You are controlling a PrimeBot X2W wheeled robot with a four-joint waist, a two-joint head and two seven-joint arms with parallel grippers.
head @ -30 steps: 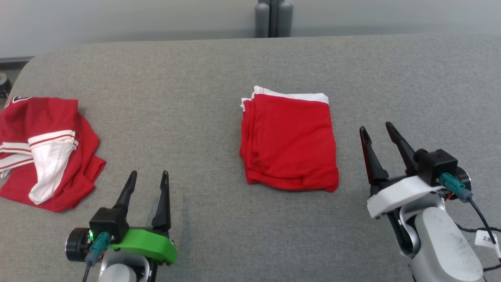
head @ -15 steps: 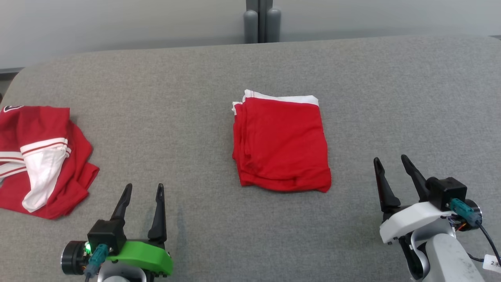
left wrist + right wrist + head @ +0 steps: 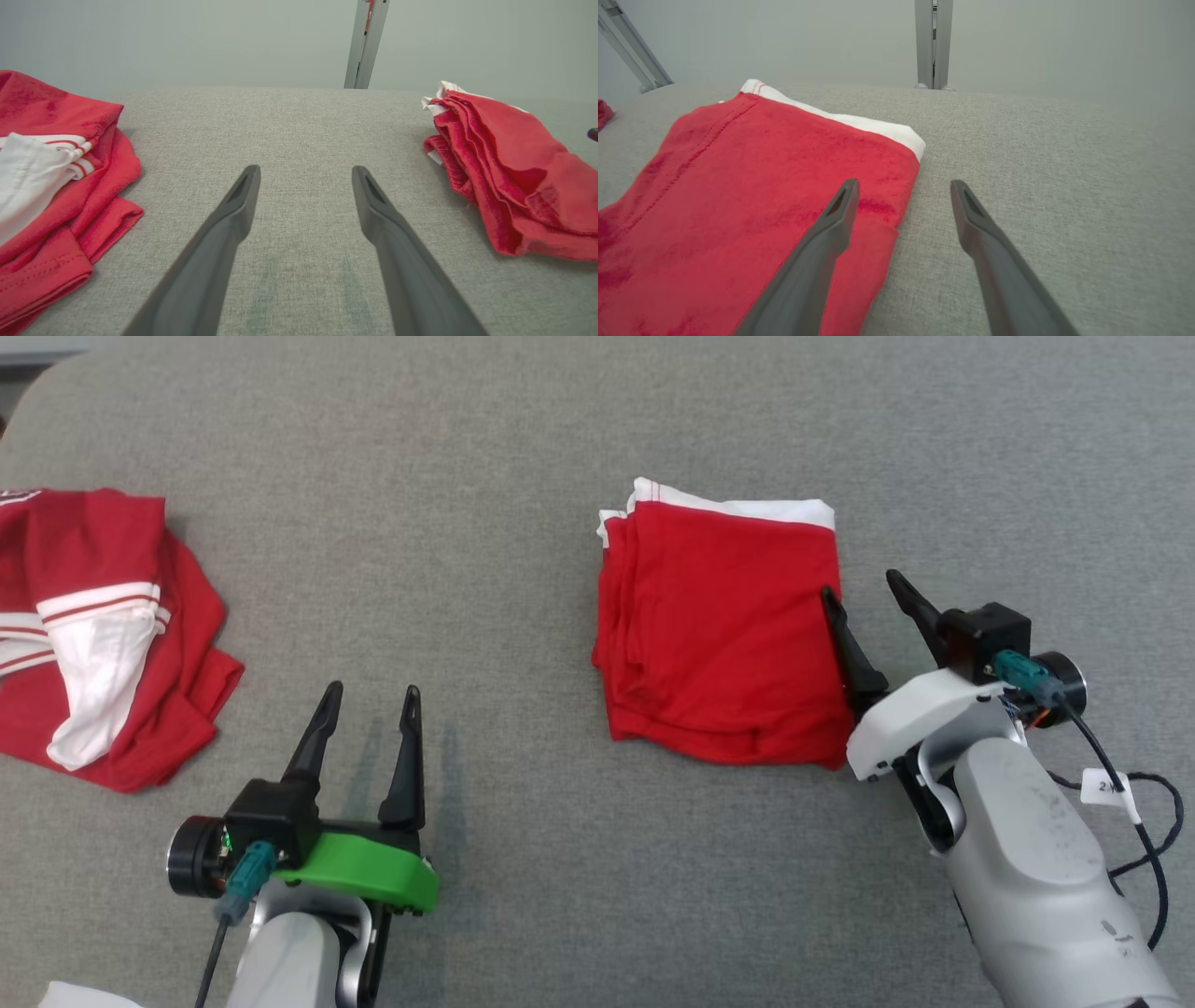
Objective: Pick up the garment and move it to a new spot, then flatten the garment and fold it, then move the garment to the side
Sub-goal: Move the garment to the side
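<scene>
A: Where was the folded red garment (image 3: 719,625) laid?
B: Ctr-right on table (image 3: 523,476), long axis near-to-far, white edge pointed away.
A: Grippers?
B: left gripper (image 3: 373,688), right gripper (image 3: 859,582): fingers spread, nothing gripped.

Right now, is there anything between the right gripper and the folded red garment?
Nothing visible. The open right gripper is at the folded garment's right edge, with one finger over the red cloth and the other over the bare grey surface.
</scene>
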